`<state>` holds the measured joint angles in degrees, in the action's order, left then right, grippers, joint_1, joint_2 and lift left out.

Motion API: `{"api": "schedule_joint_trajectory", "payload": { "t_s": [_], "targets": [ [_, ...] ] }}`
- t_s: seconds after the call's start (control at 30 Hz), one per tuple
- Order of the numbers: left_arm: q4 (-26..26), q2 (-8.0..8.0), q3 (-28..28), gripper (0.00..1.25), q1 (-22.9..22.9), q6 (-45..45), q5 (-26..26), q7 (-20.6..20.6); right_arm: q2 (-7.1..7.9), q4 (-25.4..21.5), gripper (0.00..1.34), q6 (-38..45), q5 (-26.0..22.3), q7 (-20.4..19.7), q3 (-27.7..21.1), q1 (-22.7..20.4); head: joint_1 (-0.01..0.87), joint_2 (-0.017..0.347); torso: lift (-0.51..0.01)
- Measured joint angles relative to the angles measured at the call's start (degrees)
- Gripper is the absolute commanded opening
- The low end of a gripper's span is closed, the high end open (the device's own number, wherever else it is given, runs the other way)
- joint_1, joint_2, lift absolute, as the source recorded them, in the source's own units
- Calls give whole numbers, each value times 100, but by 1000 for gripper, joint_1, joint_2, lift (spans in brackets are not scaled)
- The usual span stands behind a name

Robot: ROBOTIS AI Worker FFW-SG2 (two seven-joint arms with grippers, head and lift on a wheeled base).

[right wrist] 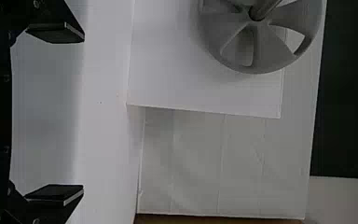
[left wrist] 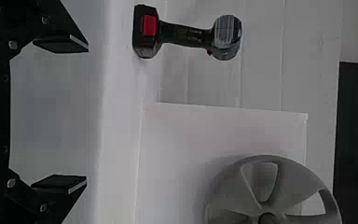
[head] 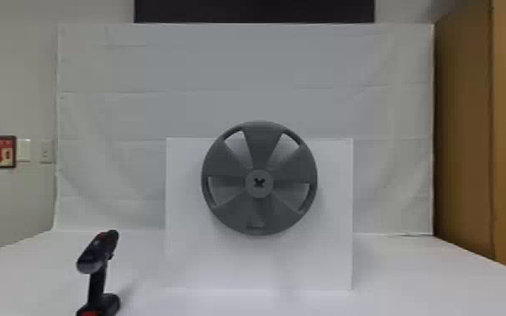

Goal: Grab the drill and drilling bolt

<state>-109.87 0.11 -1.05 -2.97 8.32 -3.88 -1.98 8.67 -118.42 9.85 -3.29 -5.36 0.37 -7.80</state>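
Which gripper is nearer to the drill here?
Left. The left gripper hangs open on the robot's side of the drill, somewhat to its right; the right gripper is much farther right, past the grey wheel's centre.

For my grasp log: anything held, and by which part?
Nothing; the black two-fingered left end effector and black two-fingered right end effector are open.

Left hand [left wrist: 87,114]: spread wide | right hand [right wrist: 83,113]: spread wide

White sheeting [head: 113,113] behind a white table [head: 412,273] suggests a lab.
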Motion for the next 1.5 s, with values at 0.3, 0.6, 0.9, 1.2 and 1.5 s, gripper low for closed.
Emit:
{"api": "schedule_joint_trajectory", "payload": {
  "t_s": [0.3,0.6,0.9,1.2,1.5],
  "targets": [
    [53,7,-69,976,86,-33,-24,32,-13,-13,1180,0,4,0,-41,22,-15,51,-398],
    [35,7,-92,976,79,-74,-118,31,3,-21,1180,-1,7,1,-50,12,-15,51,-398],
    [-302,-10,118,976,97,200,-199,-51,-7,-40,1180,8,13,0,-136,-48,-15,51,-398],
    [-752,-11,345,974,333,880,-65,-57,-4,-42,1180,25,30,0,-127,-11,-15,51,-398],
    [-774,-11,617,974,699,1315,85,-57,3,-42,1180,34,37,0,-105,-5,-15,51,-398]
  ]
}}
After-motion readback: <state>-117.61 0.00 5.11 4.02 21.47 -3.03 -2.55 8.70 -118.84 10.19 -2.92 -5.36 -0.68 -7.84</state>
